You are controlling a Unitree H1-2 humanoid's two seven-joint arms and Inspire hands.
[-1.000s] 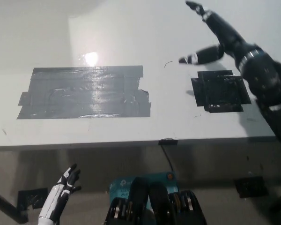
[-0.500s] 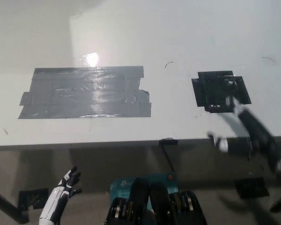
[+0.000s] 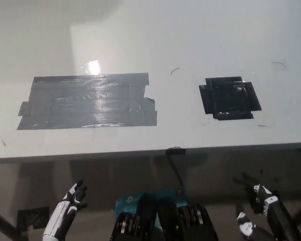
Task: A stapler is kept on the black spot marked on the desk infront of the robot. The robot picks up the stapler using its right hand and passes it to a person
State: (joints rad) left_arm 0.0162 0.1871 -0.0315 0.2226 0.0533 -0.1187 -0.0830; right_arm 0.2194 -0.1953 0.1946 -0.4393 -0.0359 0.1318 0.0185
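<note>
From the head view I look steeply down on the white counter (image 3: pixel 190 45), which fills the upper two thirds of the picture and carries a bright glare spot near its left middle. A wide patch of grey tape (image 3: pixel 88 102) lies on the counter's left half, its strips overlapping unevenly. Well apart to the right sits the black spot (image 3: pixel 230 97), a square of black tape, and its surface is bare; I see no stapler on it or anywhere else on the counter. A small dark curved mark shows between the two patches, higher up. The counter's front edge runs across the picture, and a bit of black tape (image 3: pixel 176 150) sits on that edge near the middle.

Below the edge the floor is dim and greyish. My left hand (image 3: pixel 73 195) hangs at the lower left under the counter, fingers apart, holding nothing. My right hand (image 3: pixel 257 196) is low at the lower right, also under the counter's edge, fingers spread and empty.
</note>
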